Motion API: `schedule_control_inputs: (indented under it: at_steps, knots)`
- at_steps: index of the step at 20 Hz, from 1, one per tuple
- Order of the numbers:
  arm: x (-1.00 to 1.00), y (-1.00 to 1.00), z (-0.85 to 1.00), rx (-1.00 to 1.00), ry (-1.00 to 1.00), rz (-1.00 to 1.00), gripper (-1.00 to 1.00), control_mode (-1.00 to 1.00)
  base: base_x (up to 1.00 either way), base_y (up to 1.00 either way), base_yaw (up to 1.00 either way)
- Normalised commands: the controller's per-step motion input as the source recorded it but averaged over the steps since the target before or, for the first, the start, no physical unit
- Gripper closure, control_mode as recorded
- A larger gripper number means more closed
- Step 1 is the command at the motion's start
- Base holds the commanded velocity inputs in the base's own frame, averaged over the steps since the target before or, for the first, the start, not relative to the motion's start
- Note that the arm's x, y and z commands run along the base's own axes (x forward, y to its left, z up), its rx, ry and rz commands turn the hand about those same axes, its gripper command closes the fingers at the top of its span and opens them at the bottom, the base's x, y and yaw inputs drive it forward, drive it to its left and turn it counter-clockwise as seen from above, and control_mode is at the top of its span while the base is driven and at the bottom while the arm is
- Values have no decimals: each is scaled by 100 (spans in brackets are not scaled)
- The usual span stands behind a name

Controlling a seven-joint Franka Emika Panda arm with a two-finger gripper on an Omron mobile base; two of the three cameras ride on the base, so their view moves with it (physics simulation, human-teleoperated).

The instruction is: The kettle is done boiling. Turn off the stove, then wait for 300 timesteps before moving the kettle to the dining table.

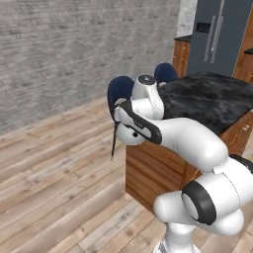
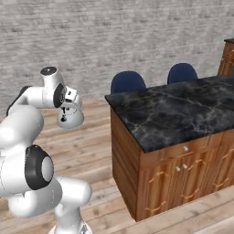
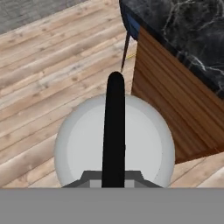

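Observation:
My gripper is shut on the thin black arched handle of the kettle, a small silvery-white dome that hangs under the hand above the wooden floor. In the hand view the kettle sits directly below the gripper, with its handle running up the middle. The dining table, black veined marble on a brown wooden base, stands to the right of the kettle with a gap between them. Its corner lies at the upper right of the hand view, and it also appears behind my arm. The stove is out of view.
Two blue chairs stand at the table's far side, before a grey brick wall. One chair is close behind my hand. A grey fridge stands at the back right. Wooden floor spreads to the left.

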Motion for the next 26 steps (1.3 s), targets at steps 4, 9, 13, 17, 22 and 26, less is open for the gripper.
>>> schedule_control_inputs:
  at_steps: [4, 9, 13, 17, 22, 26]
  knots:
    - [0, 0, 0, 0, 0, 0, 100, 100, 50, 66, -40]
    - [0, 0, 0, 0, 0, 0, 100, 100, 51, 66, -39]
    - [0, 0, 0, 0, 0, 0, 100, 100, 54, 63, -39]
    - [0, 0, 0, 0, 0, 0, 100, 100, 47, 60, -42]
    - [0, 0, 0, 0, 0, 0, 100, 100, 44, 59, -44]
    - [0, 0, 0, 0, 0, 0, 100, 100, 24, 35, -41]
